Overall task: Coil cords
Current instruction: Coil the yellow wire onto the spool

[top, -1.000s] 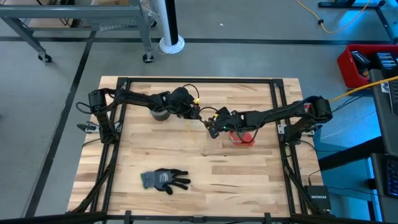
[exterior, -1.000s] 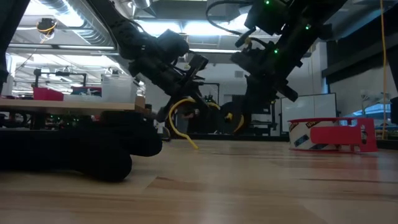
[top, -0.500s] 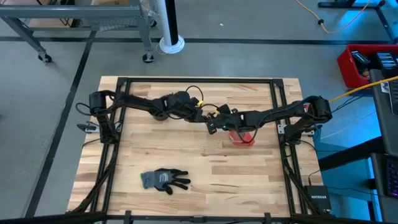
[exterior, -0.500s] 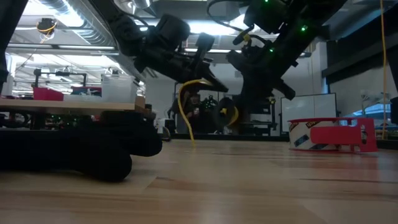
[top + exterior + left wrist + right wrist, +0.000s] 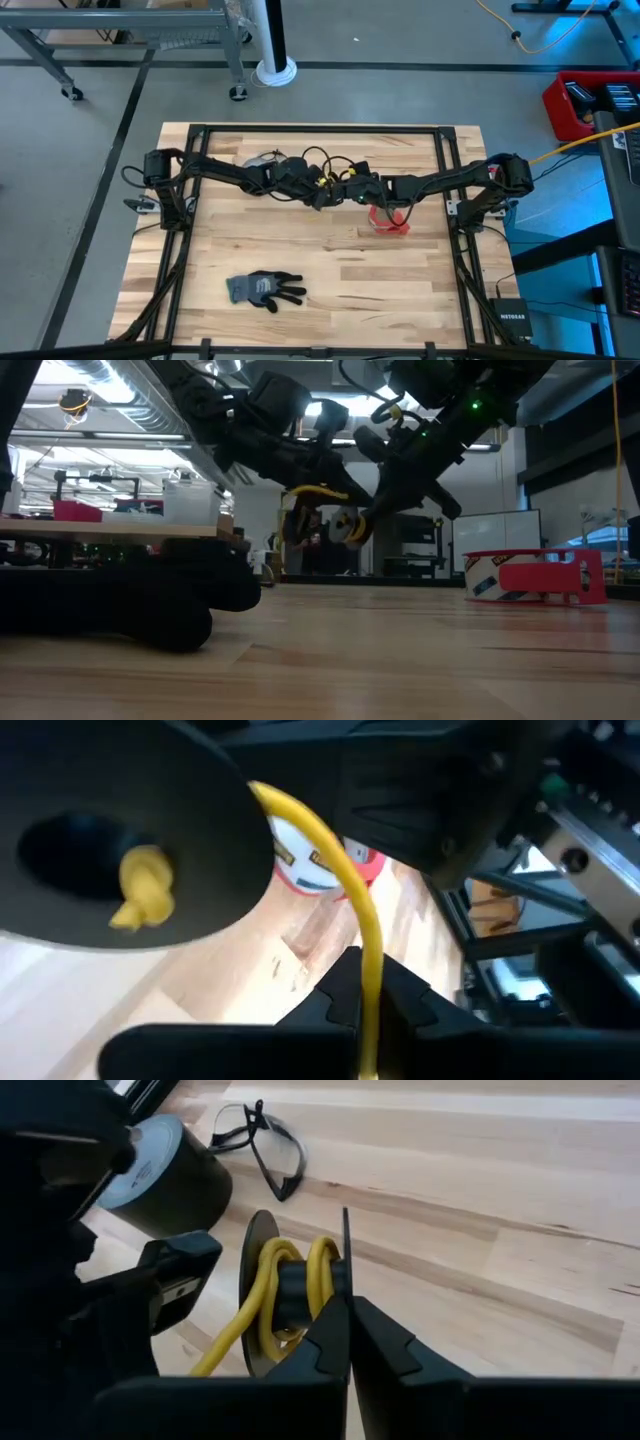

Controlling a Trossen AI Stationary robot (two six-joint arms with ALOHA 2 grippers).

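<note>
The yellow cord [image 5: 262, 1295] is wound on the black core of a small two-disc spool [image 5: 290, 1295], held above mid-table. My right gripper [image 5: 347, 1342] is shut on the spool. My left gripper [image 5: 366, 1005] is shut on the cord's free run, just left of the spool in the high view [image 5: 335, 187]. A yellow knot [image 5: 145, 885] sits in a hole of one disc [image 5: 150, 840]. In the low view, spool [image 5: 350, 525] and cord [image 5: 315, 491] hang well above the tabletop. My left gripper pinches the yellow cord [image 5: 369, 982] between its two fingers, a short way from the spool. It comes from the table's left, slanting down. The cord runs out past the fingertips in a curve behind the black disc, clear of the table. My right gripper pinches the thin rim of one black spool disc [image 5: 345, 1255] between its two fingers. It comes from the table's right, slanting down. The spool is lifted clear of the table, its discs on edge.
A red tape roll [image 5: 390, 219] lies just right of the grippers. A grey tape roll [image 5: 165, 1175] and safety glasses [image 5: 262, 1135] lie toward the far left. A dark glove [image 5: 263, 289] lies near the front. The table's frame rails [image 5: 320, 128] run along its edges.
My left gripper has gone up and toward the table's right, nearing the spool, and has rolled. My right gripper has rolled too, turning the spool. The cord's yellow tail, which hung down to the table, is lifted clear and now runs short between gripper and spool.
</note>
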